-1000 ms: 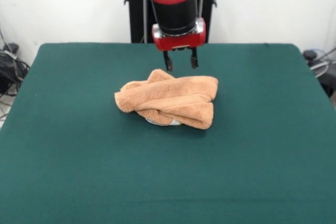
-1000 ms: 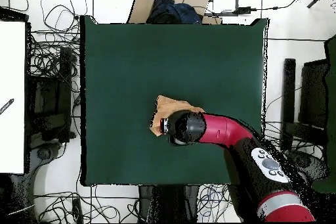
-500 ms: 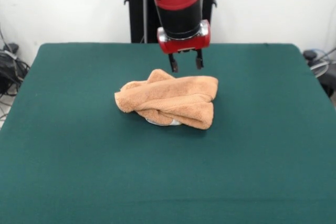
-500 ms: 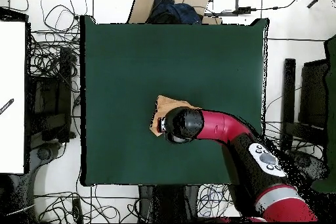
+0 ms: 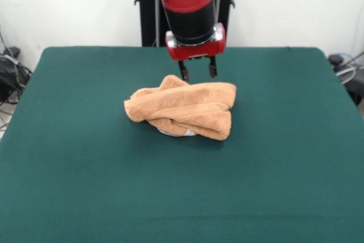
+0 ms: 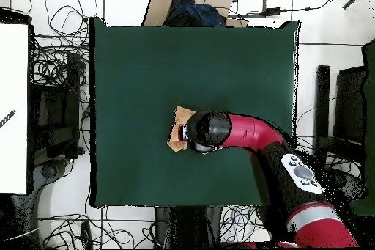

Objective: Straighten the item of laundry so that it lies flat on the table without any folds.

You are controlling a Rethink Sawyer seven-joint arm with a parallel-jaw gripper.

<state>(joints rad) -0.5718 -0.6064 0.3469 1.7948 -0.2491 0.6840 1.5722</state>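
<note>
Hovering just above the bunched orange towel [image 5: 182, 111] on the green bench [image 5: 74, 163], the gripper [image 5: 197, 74] has its fingers [image 5: 183, 71] spread apart, grasping nothing.

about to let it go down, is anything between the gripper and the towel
Nothing visible. The open gripper hangs just above the far edge of the bunched towel, with only air between them, and the table around it holds nothing else but something white peeking out from under the towel.

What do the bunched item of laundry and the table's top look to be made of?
The towel: orange-tan terry cloth by its look, with a fuzzy, matte, looped pile and soft rounded folds. The table: its top looks covered in dark green felt-like fabric, flat, matte and without shine; what lies under the cloth cannot be told.
</note>
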